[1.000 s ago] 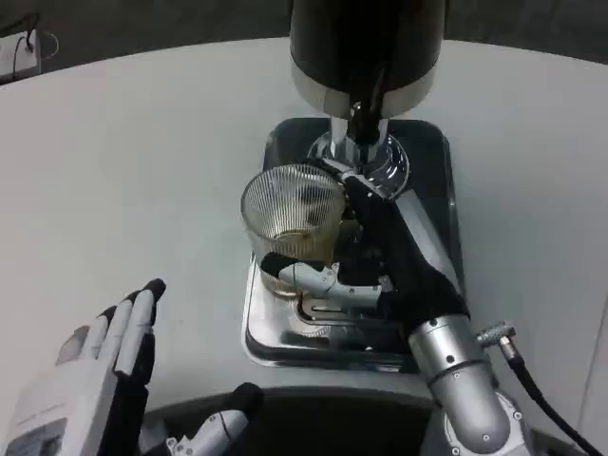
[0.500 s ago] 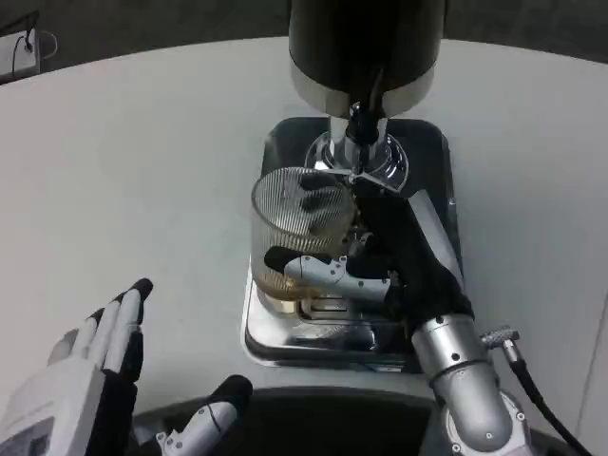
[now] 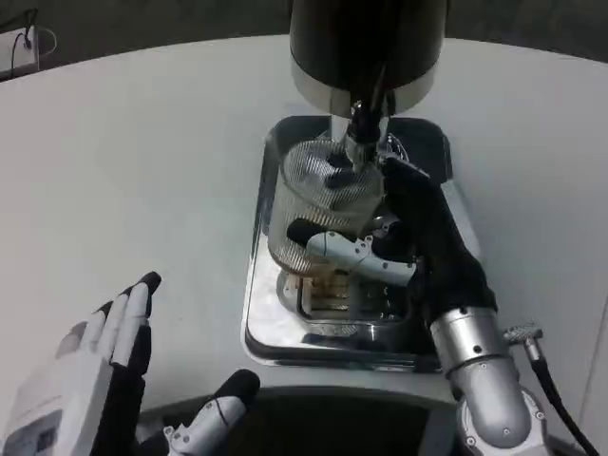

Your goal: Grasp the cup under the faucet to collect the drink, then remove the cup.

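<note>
Cup (image 3: 323,204) grasped by right hand (image 3: 408,252): thumb across the near wall, other fingers wrapped round the far side, their dark tips visible through the ribbed glass. Held clear of the tray floor and tilted, rim leaning back toward the hand. Rim directly beneath the faucet spout, apparently touching or just short of it; cannot tell which. Small amount of amber liquid visible low in the cup, near the thumb.

Below the hand and cup: drip tray (image 3: 261,323), steel, with a slotted grate at its middle, just under the thumb. Ahead of the hand, beyond the cup: dispenser (image 3: 366,43), black body with a chrome band, standing at the far end of the tray, faucet hanging from its underside. Behind the hand: silver forearm running down to the lower right corner, black cable alongside it.

Left hand (image 3: 100,366) well apart from the right hand, low at the picture's left, over the table (image 3: 133,180). Holding nothing; fingers extended and close together, thumb spread off toward the tray's near edge. Not in contact with tray or cup.

Far beyond the left hand, at the table's far corner: white object with a cable, too small to identify.
</note>
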